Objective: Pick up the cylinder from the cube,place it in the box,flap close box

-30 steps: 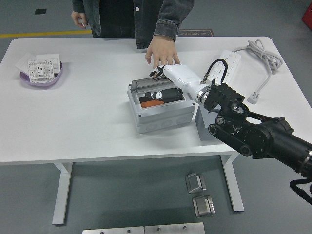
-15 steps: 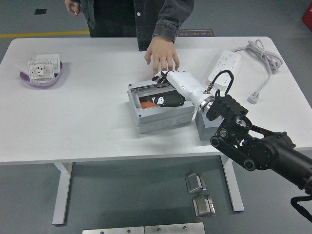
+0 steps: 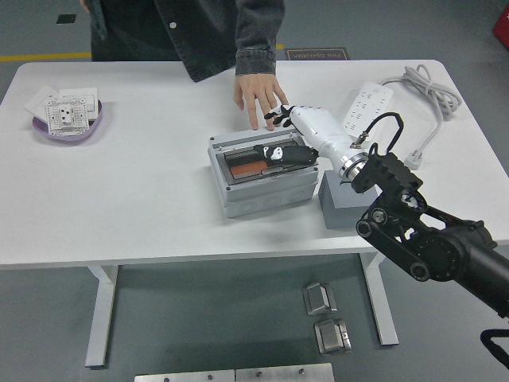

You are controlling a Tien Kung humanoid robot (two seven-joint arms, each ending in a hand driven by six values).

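Cylinder (image 3: 288,155) lay inside the grey box (image 3: 262,189), in its left half, long axis across the box approx. left-right. Right hand (image 3: 306,131) hung over the box's right rear corner, dark fingers (image 3: 280,116) spread, gripping nothing; only arm in view. Person's hand (image 3: 256,93) rested flat just behind the box. Cube (image 3: 343,208) touched the box's right wall; left of the box lay bare tabletop.

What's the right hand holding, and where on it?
Nothing visibly held. The right hand hovers with fingers spread over the box's far edge; the orange cylinder lies inside.
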